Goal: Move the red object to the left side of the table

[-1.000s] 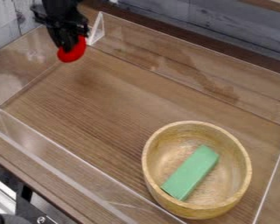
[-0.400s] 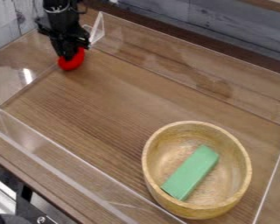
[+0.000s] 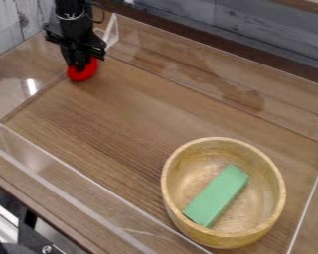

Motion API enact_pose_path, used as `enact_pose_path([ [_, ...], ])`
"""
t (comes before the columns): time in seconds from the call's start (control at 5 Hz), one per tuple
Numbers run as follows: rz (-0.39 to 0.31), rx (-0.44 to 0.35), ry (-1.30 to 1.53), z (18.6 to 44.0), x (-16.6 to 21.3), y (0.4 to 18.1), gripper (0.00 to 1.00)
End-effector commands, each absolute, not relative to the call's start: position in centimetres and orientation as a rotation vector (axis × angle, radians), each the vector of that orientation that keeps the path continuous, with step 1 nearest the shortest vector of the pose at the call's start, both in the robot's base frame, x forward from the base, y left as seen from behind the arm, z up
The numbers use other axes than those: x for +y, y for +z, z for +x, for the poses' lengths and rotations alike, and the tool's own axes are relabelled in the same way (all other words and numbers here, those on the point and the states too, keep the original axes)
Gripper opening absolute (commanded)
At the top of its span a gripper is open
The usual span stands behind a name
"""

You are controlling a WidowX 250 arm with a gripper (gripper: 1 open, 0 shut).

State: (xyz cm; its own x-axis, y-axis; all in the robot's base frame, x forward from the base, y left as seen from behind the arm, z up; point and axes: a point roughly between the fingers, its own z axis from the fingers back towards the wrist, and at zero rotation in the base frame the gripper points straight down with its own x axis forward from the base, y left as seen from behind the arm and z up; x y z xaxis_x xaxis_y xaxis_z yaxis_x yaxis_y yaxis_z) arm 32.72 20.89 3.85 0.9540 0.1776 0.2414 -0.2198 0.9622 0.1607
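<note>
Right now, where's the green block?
In the camera view, the green block lies inside the round wooden bowl, toward the lower right of the picture.

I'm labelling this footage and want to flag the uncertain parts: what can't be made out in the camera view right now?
- Fingertips of the gripper: dark and blurred around the red object, so the exact contact is unclear.
- Top of the red object: hidden by the gripper.
- Upper arm: cut off by the top edge.
- Underside of the green block: hidden by the block itself.
</note>
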Motion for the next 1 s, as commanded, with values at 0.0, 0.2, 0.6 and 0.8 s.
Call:
enact_pose_path([
  [0.0,0.202,-0.235,0.217,32.9,21.0,3.6,0.0],
  [0.2,0.206,-0.223,0.228,32.8,21.0,2.9,0.0],
  [0.6,0.213,-0.2,0.251,32.6,20.9,1.5,0.0],
  [0.8,0.216,-0.189,0.262,32.4,20.9,1.0,0.0],
])
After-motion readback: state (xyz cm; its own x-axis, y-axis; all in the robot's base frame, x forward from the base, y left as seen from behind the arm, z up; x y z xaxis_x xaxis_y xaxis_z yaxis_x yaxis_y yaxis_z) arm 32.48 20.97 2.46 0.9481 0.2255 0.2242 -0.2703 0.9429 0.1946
